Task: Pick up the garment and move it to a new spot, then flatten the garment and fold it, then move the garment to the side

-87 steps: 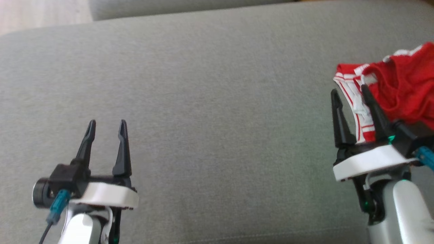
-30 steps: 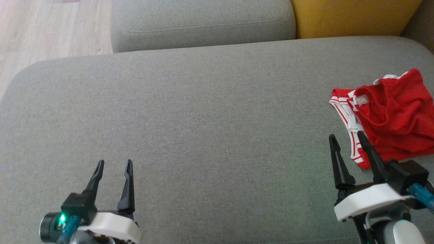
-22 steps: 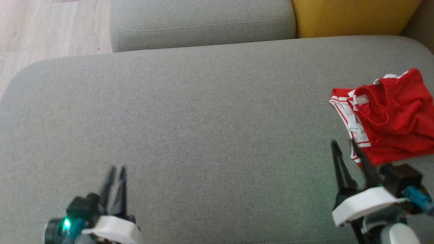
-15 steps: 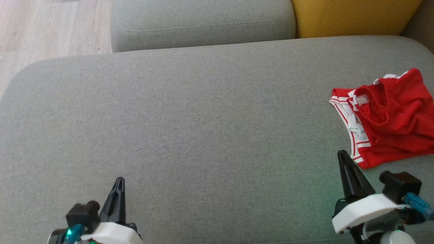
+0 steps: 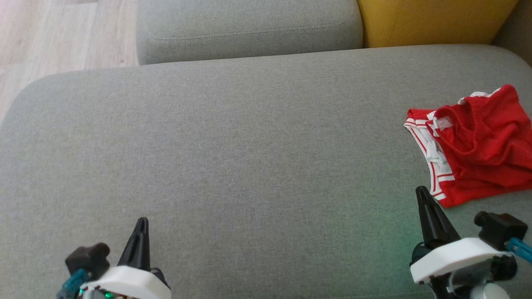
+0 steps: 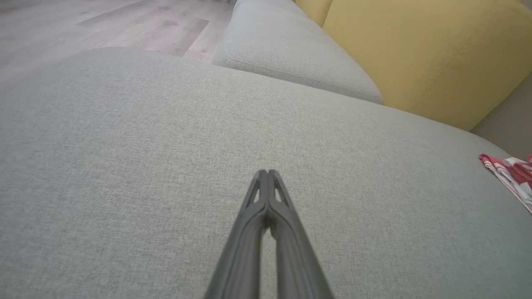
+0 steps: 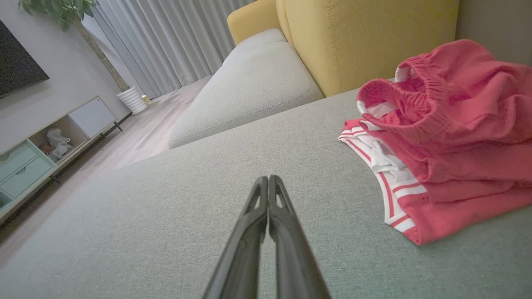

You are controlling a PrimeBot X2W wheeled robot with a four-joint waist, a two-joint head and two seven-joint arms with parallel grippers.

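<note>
The garment [image 5: 478, 145] is a pair of red shorts with white-striped trim, lying bunched at the right side of the grey sofa seat [image 5: 249, 158]. It shows large in the right wrist view [image 7: 449, 137] and as a sliver at the edge of the left wrist view [image 6: 511, 176]. My right gripper [image 5: 423, 192] is shut and empty, just short of the garment's near corner, not touching it; its tips [image 7: 268, 179] meet over bare cushion. My left gripper [image 5: 142, 221] is shut with nothing in it, far left near the seat's front; its tips [image 6: 267, 173] are pressed together.
A second grey cushion [image 5: 249, 25] lies beyond the seat, with a yellow cushion [image 5: 436, 20] to its right. Wood floor [image 5: 54, 33] lies past the seat's left edge. A low cabinet [image 7: 41, 145], curtains and a potted plant stand across the room.
Both grippers went from open to shut with nothing in them and drew back toward the near edge. The garment has stayed in place.
</note>
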